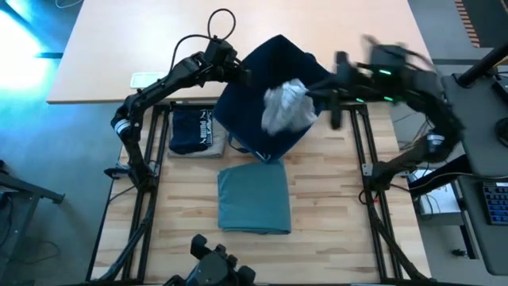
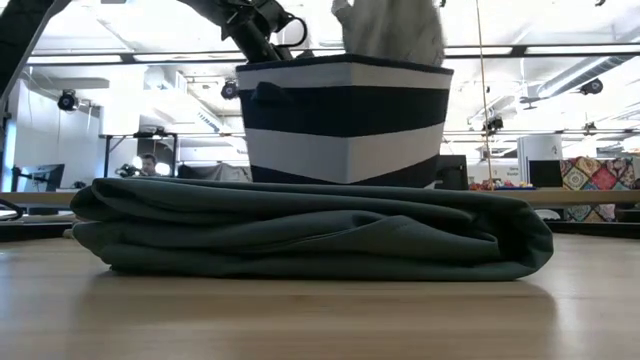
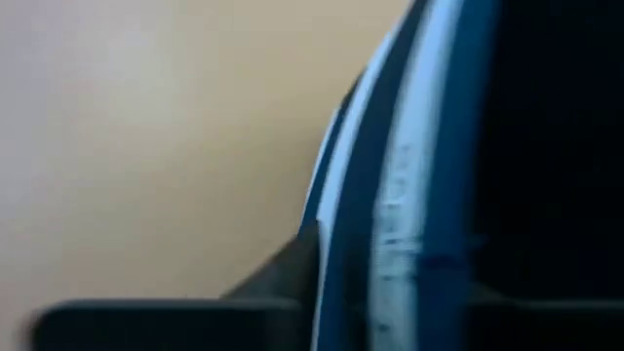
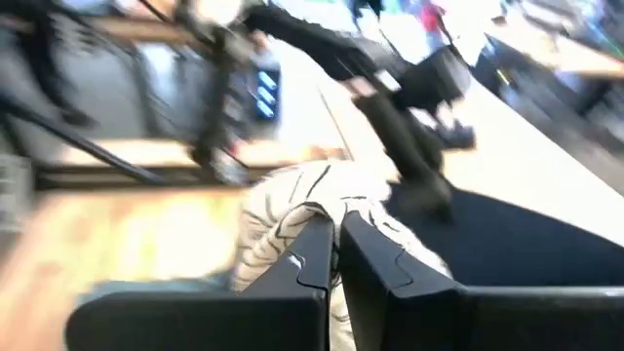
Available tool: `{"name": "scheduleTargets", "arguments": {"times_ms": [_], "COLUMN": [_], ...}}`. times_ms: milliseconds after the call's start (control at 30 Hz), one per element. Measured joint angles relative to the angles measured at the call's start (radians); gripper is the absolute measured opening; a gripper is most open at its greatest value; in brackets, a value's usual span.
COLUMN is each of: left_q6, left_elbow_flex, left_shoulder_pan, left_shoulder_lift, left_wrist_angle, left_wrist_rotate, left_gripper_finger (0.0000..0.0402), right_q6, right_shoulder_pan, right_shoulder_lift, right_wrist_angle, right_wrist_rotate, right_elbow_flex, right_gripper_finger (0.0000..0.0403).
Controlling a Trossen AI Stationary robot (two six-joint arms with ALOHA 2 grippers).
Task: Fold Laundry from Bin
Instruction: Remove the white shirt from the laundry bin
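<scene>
The navy bin [image 1: 270,75] with white stripes [image 2: 345,150] stands at the table's far middle. My left gripper [image 1: 240,75] is at its left rim. My right gripper [image 1: 311,95] is above the bin, shut on a pale grey-white cloth [image 1: 286,110] that also shows above the rim in the low view [image 2: 390,30]. A folded teal garment [image 1: 254,199] lies flat on the table, nearer than the bin. A folded navy garment with white lettering [image 1: 190,129] lies left of the bin on a beige piece [image 1: 213,151]. My left gripper has the bin's left rim [image 3: 390,205] between its fingers. One finger [image 3: 283,278] shows outside the wall; the other is hidden by the wall. It comes at the rim slanting down from the left. The bin stands on the table. My right gripper pinches a bunched fold of the pale cloth [image 4: 322,210] between its two shut fingers [image 4: 302,263], coming almost level from the table's right. The cloth hangs below the fingers over the bin's opening. The bin's rim hides its lower end [image 2: 395,55].
A small white flat device [image 1: 147,79] lies on the far table, left of the bin, and my left arm's black cable loops above its gripper. Dark frame rails [image 1: 159,159] run along both table sides. Bare wood shows left and right of the teal garment.
</scene>
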Motion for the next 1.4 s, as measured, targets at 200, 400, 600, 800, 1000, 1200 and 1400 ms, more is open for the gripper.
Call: {"name": "scheduleTargets", "arguments": {"times_ms": [200, 400, 600, 800, 1000, 1200, 1400], "left_q6": [-0.035, -0.067, -0.119, -0.164, -0.121, -0.111, -0.059], "left_elbow_flex": [0.095, 0.314, 0.490, 0.390, 0.431, 0.500, 0.495], "left_shoulder_pan": [0.037, 0.130, 0.194, 0.217, 0.236, 0.249, 0.244], "left_shoulder_lift": [0.017, 0.108, 0.250, 0.237, 0.236, 0.197, 0.035], "left_wrist_angle": [-0.009, -0.086, -0.115, -0.092, -0.176, -0.146, -0.111], "left_wrist_rotate": [-0.024, -0.091, -0.085, -0.045, -0.006, 0.002, 0.039], "left_gripper_finger": [0.0011, 0.0005, 0.0007, 0.0043, 0.0133, 0.0225, 0.0273], "right_q6": [0.078, 0.186, 0.279, 0.421, 0.498, 0.519, 0.499], "right_shoulder_pan": [0.191, 0.368, 0.440, 0.436, 0.431, 0.431, 0.431], "right_shoulder_lift": [-0.082, -0.074, -0.034, 0.000, 0.004, 0.003, -0.025], "right_wrist_angle": [-0.065, -0.139, -0.160, -0.301, -0.325, -0.326, -0.331], "right_wrist_rotate": [-0.006, -0.006, 0.101, 0.352, 0.377, 0.364, 0.336], "right_elbow_flex": [-0.010, -0.012, -0.064, -0.145, -0.280, -0.371, -0.385], "right_gripper_finger": [0.0009, 0.0009, 0.0009, 0.0009, 0.0009, 0.0009, 0.0009]}}
